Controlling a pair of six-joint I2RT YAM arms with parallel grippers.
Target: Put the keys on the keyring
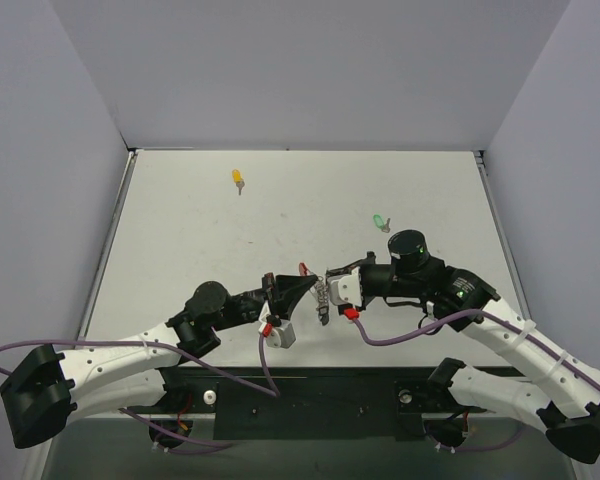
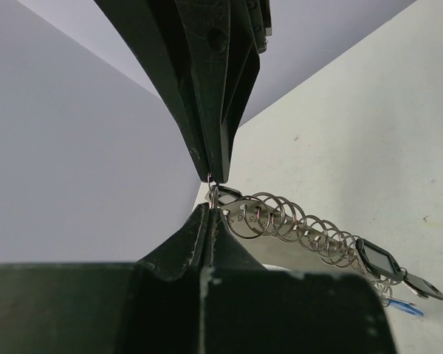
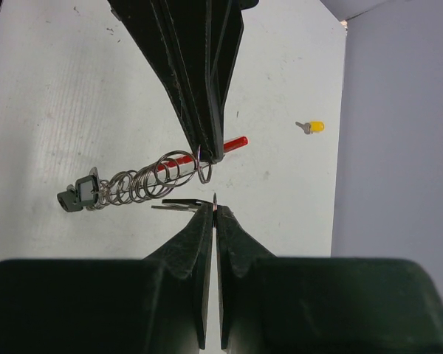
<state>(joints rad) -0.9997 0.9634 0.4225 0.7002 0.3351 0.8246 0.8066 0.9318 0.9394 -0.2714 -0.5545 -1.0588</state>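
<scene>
Keyring (image 1: 323, 295) hangs over the near middle of the white bench (image 1: 180, 240), between the two arms. The left gripper (image 2: 212, 193) is closed, its tips pinching a wire loop at one end of the keyring. The right gripper (image 3: 213, 184) is likewise closed on a loop there. From that end the coil of loops trails to the black key (image 3: 81, 193). The green key (image 1: 379, 221) and the yellow key (image 1: 238, 179) lie loose farther back, well apart.
</scene>
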